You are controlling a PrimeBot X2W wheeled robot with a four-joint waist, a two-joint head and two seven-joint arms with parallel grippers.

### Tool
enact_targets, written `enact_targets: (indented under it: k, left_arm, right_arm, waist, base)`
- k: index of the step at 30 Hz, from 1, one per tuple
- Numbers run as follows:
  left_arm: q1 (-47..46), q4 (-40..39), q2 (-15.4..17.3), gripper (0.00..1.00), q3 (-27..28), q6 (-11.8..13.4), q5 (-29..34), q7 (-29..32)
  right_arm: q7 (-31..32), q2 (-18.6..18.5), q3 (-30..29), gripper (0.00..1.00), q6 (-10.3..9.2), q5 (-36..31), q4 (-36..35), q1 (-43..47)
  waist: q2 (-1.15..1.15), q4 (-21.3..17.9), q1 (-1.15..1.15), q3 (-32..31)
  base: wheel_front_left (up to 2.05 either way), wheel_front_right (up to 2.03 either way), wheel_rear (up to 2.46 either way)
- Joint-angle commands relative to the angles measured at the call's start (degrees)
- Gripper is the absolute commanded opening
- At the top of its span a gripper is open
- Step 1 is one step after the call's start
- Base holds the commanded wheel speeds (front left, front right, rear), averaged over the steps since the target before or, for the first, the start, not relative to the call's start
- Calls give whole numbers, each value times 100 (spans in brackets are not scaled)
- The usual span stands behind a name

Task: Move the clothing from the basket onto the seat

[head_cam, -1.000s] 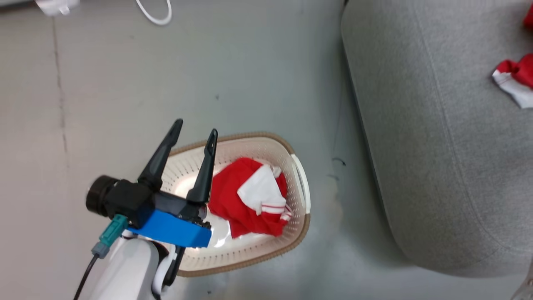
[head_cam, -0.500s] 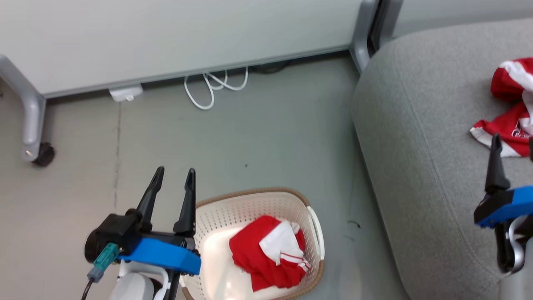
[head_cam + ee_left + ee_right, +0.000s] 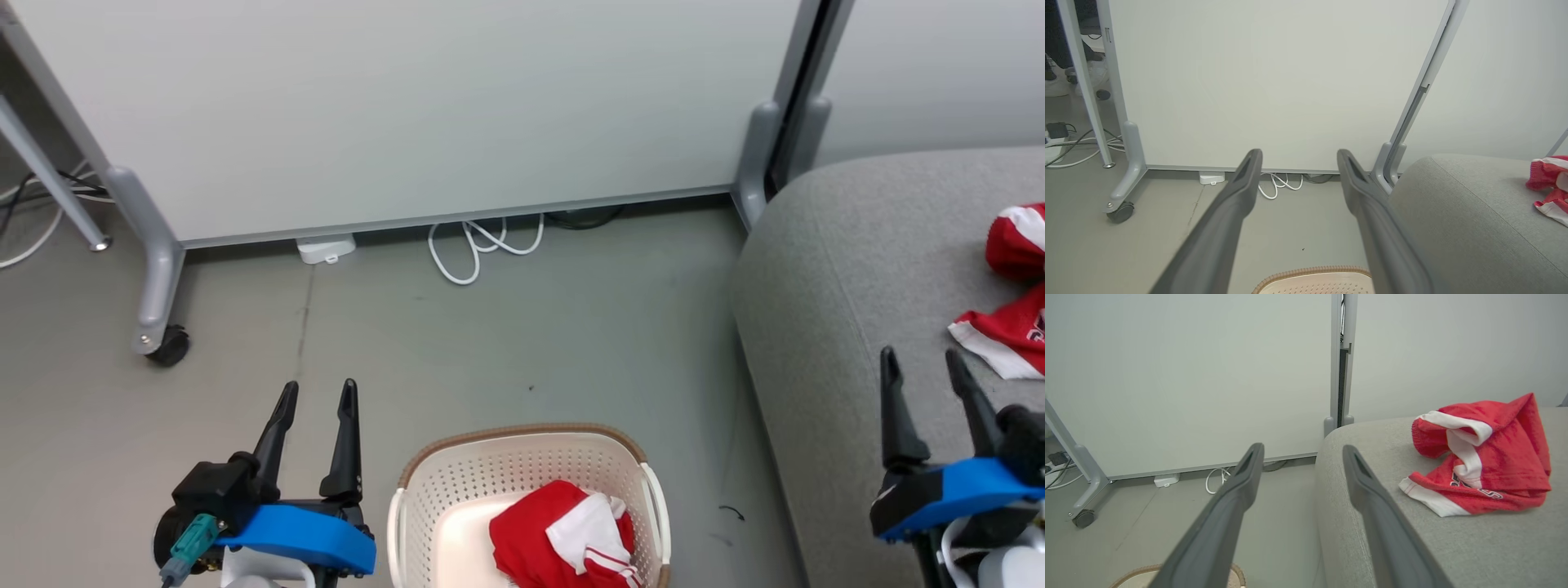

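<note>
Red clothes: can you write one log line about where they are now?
left gripper open, empty | right gripper open, empty | one garment in basket | other garment on sofa

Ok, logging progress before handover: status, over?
Left end effector open, empty; right end effector open, empty. One garment in basket, other garment on seat. No obstruction seen.

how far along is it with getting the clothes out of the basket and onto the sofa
About halfway. Done: one crumpled red-and-white fabric garment lies on the large grey upholstered sofa. In hand: nothing; the left gripper and right gripper are both open and empty. Left: the second red-and-white garment, bunched in the cream perforated plastic basket, needs lifting across.
</note>
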Motion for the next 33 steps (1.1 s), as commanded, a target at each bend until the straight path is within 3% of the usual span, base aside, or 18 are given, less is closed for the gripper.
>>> enact_targets:
  k: [1,12,33]
  left_arm:
    - [31,36,9,100,56,-37,3,-15]
    - [125,317,55,100,201,-52,-35,-16]
    - [176,400,116,100,215,-53,16,-15]
  right_arm:
    - [2,4,67,100,3,40,-60,168]
    - [-100,5,333,100,3,263,-22,524]
    - [-118,6,535,100,3,323,120,636]
  waist:
    - [0,116,1,-97]
    - [0,323,1,-252]
    - [0,220,1,-317]
  base:
    - [0,0,0]
    - [0,0,0]
    - [0,0,0]
